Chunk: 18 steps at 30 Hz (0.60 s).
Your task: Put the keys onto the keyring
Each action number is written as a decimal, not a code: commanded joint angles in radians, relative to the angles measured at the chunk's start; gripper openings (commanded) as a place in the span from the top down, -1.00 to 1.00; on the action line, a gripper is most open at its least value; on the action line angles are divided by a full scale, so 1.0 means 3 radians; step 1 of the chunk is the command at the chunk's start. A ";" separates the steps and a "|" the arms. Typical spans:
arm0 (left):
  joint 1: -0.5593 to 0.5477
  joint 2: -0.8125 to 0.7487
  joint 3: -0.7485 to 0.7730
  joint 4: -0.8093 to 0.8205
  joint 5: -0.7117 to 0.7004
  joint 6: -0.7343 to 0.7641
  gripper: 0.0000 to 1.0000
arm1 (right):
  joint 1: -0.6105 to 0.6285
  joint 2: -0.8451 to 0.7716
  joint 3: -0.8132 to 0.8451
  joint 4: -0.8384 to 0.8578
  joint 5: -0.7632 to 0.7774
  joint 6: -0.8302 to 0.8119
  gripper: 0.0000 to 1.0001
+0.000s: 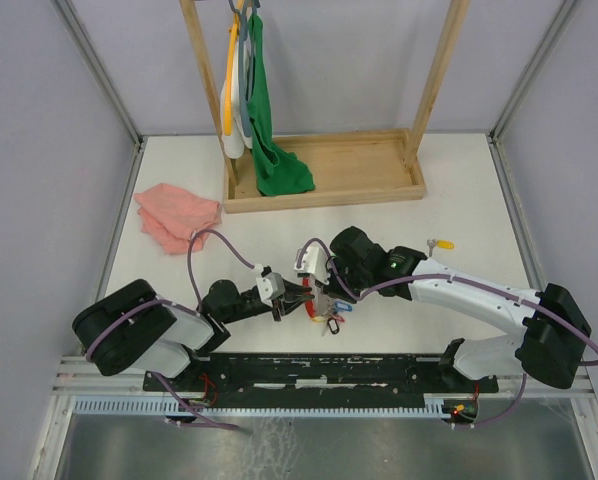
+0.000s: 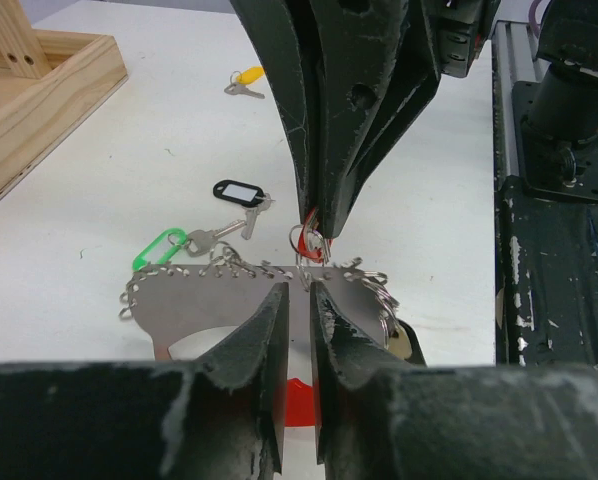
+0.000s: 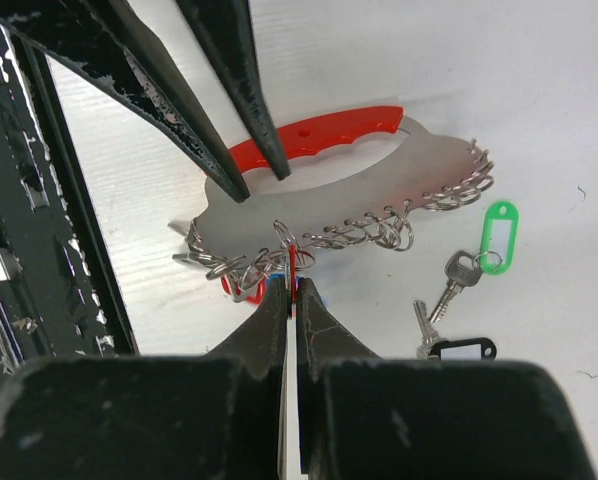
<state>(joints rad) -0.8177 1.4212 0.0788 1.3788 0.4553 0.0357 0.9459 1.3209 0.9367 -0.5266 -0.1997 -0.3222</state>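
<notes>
The keyring (image 3: 379, 190) is a flat grey metal plate with a red handle (image 3: 319, 135) and several small split rings along its edge. It lies in front of the arm bases in the top view (image 1: 314, 305). My left gripper (image 2: 299, 290) is slightly open at the plate (image 2: 209, 300) near the handle. My right gripper (image 3: 291, 290) is shut on a red-tagged key (image 3: 292, 268), held edge-on at one of the rings. A green-tagged key (image 3: 498, 235) and a black-tagged key (image 3: 459, 350) lie loose beside the plate. A yellow-tagged key (image 1: 441, 243) lies apart, far right.
A wooden rack (image 1: 324, 170) with a green cloth (image 1: 274, 150) hanging on it stands at the back. A pink cloth (image 1: 177, 215) lies at the back left. The black base rail (image 1: 329, 365) runs along the near edge.
</notes>
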 commanded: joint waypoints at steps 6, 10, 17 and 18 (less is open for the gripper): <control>-0.0015 -0.0194 0.0232 -0.0354 0.0275 0.0294 0.19 | -0.0009 -0.0088 0.0147 -0.0001 -0.0049 -0.0308 0.99; -0.0018 -0.0062 0.0362 -0.0414 0.0428 0.0277 0.15 | -0.0008 -0.0073 0.0177 -0.0005 -0.0050 -0.0319 0.99; -0.0020 0.0206 0.0486 -0.0397 0.0471 0.0191 0.14 | -0.0009 -0.0060 0.0222 0.0002 -0.0062 -0.0327 0.99; -0.0024 0.0226 0.0508 -0.0426 0.0469 0.0188 0.14 | -0.0009 -0.0059 0.0222 0.0004 -0.0061 -0.0327 0.99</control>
<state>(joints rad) -0.8200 1.4624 0.1905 1.2469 0.5663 0.0673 0.9459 1.3209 0.9508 -0.5552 -0.2054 -0.4076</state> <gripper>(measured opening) 0.427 0.023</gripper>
